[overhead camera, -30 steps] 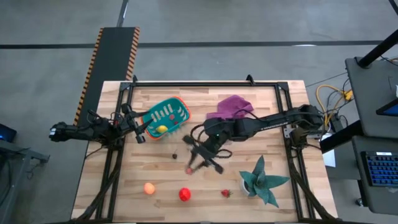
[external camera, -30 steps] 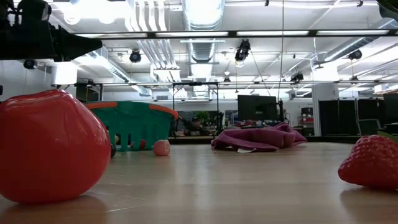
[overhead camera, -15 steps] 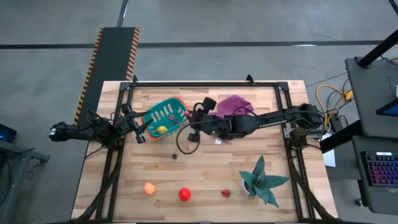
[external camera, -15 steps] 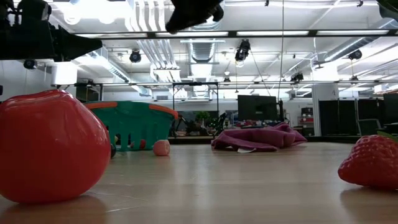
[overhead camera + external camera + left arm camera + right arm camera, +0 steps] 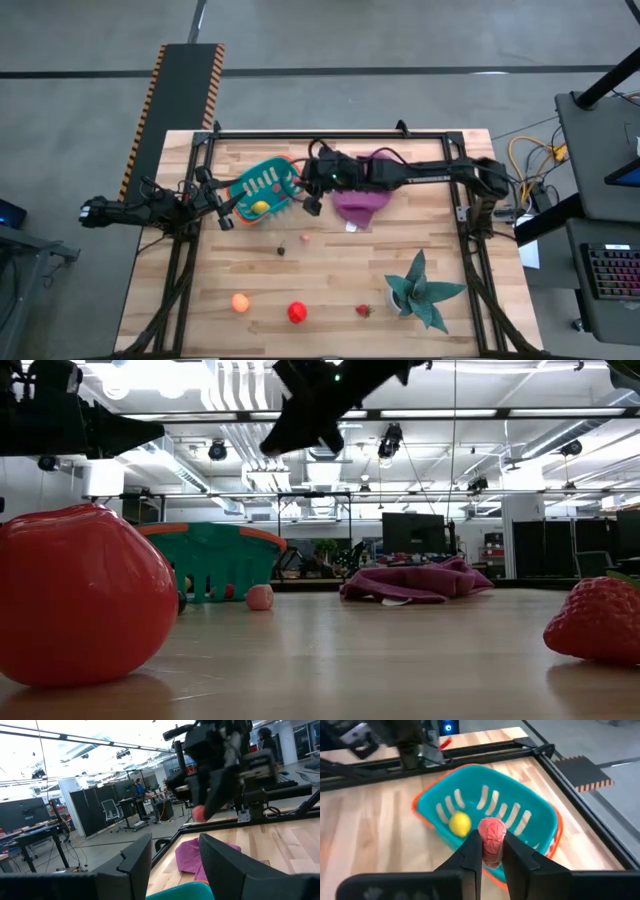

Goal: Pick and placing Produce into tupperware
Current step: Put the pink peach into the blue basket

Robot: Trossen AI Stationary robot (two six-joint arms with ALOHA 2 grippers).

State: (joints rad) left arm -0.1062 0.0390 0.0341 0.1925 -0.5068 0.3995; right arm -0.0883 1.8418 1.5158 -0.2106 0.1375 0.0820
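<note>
No text, label, brand, number or sign can be read in any of the views. The monitors in the room behind the table are dark or too far off to make out, and nothing on the table carries lettering.
</note>
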